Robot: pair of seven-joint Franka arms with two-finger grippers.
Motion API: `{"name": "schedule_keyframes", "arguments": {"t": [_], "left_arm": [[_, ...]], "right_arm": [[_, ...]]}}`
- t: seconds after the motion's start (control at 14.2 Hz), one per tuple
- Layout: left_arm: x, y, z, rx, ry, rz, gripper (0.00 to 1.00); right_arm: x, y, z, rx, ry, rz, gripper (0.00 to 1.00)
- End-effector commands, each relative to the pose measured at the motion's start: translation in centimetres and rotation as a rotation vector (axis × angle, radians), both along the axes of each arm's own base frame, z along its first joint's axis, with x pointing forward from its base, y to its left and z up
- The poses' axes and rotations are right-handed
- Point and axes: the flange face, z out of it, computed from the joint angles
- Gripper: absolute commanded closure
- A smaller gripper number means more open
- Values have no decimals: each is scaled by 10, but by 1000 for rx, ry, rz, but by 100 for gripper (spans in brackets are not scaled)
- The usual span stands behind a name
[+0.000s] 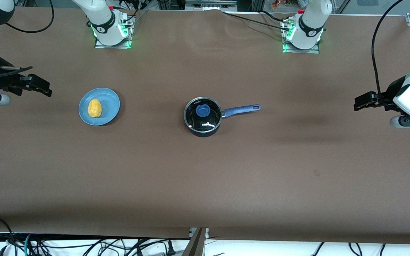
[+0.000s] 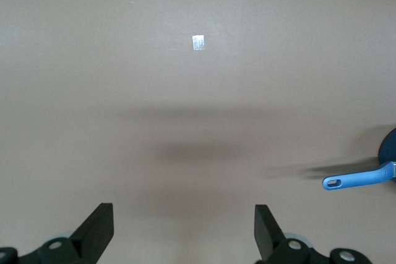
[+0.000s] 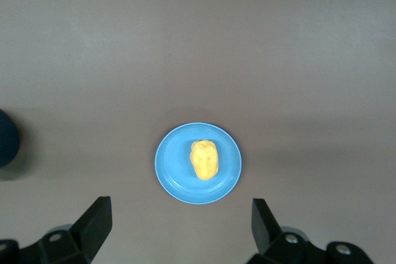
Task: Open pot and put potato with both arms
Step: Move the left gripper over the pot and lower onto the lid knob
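Observation:
The black pot (image 1: pixel 203 122) stands mid-table with its glass lid and blue knob (image 1: pixel 202 110) on it. Its blue handle (image 1: pixel 242 110) points toward the left arm's end. The yellow potato (image 1: pixel 94 108) lies on a light-blue plate (image 1: pixel 110 106) toward the right arm's end. My right gripper (image 1: pixel 47 89) hovers open and empty beside the plate. Its wrist view shows the potato (image 3: pixel 204 159), the plate (image 3: pixel 173 174) and the pot's edge (image 3: pixel 7 137) ahead of the open gripper (image 3: pixel 179 224). My left gripper (image 1: pixel 356 104) hovers open and empty (image 2: pixel 184 227) over bare table, with the handle's end (image 2: pixel 356 181) in view.
The brown table (image 1: pixel 205 177) has a small white mark (image 2: pixel 198 42) toward the left arm's end. The arm bases (image 1: pixel 111 28) (image 1: pixel 303 32) stand along the edge farthest from the front camera. Cables (image 1: pixel 84 245) hang along the nearest edge.

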Motion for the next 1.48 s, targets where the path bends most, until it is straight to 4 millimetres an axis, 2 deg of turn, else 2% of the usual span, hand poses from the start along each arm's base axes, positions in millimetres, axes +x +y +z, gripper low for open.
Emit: {"name": "schedule_keyframes", "arguments": {"t": [0.0, 0.28, 0.42, 0.56, 0.64, 0.85, 1.06, 1.2, 1.34, 1.41], "left_arm": [[-7, 1, 6, -15, 2, -12, 0], [-6, -6, 5, -27, 4, -13, 0], [-6, -23, 2, -26, 7, -18, 0], [-5, -56, -7, -49, 25, 42, 0], [-4, -82, -17, -65, 44, 70, 0], [-6, -180, -38, -71, 9, 153, 0], [-11, -265, -72, -105, -7, 243, 0], [-13, -314, -104, -136, -24, 245, 0], [-27, -373, -137, -162, -39, 251, 0], [-32, -392, -154, -149, -52, 270, 0]], "right_arm": [[-8, 1, 0, -15, -5, -5, 0], [-8, 3, -1, -16, 6, -10, 0], [-8, 1, 2, -13, 0, -16, 0], [-7, 2, 4, -8, -5, -15, 0], [-7, 2, 3, -8, -5, -15, 0], [-6, -1, 0, -3, 3, -24, 0], [-6, -1, -1, -4, 6, -27, 0], [-7, -1, 0, -4, 4, -27, 0], [-7, -1, 0, -4, 6, -27, 0], [-8, -1, -1, -4, 11, -27, 0]]}}
